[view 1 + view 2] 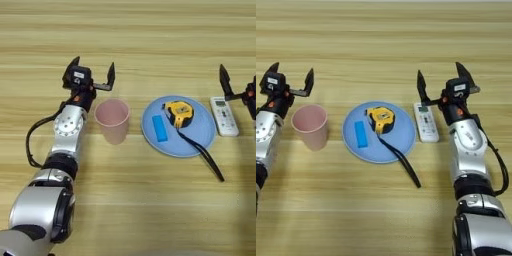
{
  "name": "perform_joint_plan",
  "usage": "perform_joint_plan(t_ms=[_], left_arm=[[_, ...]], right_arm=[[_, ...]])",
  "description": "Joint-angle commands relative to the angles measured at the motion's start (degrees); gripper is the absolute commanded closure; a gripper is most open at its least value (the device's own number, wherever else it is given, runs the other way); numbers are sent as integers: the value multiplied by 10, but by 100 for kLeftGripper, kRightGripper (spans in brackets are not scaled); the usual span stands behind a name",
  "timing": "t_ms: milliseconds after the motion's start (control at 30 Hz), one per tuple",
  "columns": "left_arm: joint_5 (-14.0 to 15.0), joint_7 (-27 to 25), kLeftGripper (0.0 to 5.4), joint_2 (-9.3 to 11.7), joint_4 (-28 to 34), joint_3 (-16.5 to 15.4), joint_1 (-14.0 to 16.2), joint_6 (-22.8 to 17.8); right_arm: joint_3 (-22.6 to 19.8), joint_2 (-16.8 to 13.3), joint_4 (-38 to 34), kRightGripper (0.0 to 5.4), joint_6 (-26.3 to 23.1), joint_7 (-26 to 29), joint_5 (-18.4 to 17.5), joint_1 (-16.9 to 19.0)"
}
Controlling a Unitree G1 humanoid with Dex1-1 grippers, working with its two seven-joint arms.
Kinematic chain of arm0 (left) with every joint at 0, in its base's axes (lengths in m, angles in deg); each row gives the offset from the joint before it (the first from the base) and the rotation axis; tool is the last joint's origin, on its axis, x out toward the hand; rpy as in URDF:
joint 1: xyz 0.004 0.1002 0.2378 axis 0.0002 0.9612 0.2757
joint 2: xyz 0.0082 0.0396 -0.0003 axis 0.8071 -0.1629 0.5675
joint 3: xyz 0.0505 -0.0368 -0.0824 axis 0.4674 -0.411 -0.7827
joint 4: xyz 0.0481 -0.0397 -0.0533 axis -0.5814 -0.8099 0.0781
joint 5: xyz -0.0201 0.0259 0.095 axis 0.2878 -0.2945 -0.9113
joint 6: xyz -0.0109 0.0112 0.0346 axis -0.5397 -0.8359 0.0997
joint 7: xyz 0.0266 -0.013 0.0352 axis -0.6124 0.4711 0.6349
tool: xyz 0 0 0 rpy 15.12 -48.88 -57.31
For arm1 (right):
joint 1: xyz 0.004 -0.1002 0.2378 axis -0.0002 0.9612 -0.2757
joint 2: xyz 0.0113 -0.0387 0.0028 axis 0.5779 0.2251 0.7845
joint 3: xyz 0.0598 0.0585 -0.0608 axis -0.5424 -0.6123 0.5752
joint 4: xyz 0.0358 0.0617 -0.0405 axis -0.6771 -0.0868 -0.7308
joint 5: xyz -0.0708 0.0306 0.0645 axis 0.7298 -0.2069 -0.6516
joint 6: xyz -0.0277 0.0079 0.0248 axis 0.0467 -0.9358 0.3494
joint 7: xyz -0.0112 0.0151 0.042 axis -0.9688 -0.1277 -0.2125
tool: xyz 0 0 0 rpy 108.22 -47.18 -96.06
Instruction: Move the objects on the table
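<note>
A pink cup [113,120] stands upright on the table [128,45], left of a round light-blue plate [178,126]. On the plate lie a small blue block [160,128] and a yellow-and-black tape measure [179,113], whose black strap trails off the plate's near right rim. A white remote control [426,122] lies just right of the plate. My left gripper [93,70] is open, just behind and slightly left of the cup, holding nothing. My right gripper [441,78] is open too, just behind the far end of the remote, with nothing between its fingers.
My left arm [60,165] runs from the bottom left corner up to the cup. My right arm [471,165] rises from the bottom right beside the remote. Bare wood planks stretch across the far half of the table.
</note>
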Motion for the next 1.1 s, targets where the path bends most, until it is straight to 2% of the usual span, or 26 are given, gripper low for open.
perform_joint_plan(t_ms=[33,100,200,600,700,800,1100], left_arm=[[-7,4,0,-2,4,3,-5,5],[-8,5,0,-2,4,3,-5,6],[-8,6,0,-3,4,4,-5,5],[-8,8,0,-3,1,5,-8,4],[-8,9,0,-3,1,5,-9,3],[-7,9,0,-3,-1,5,-9,3],[-6,9,0,-3,0,5,-9,3]], right_arm=[[24,-5,-75,3,-49,42,-16,8],[38,-7,-111,3,-73,65,-20,16],[79,-21,-162,3,-126,135,-28,35],[138,-43,-227,3,-225,290,-59,51],[152,-41,-226,3,-255,323,-69,50],[173,-35,-199,3,-262,351,-58,44],[201,5,-138,3,-251,358,-30,15]])
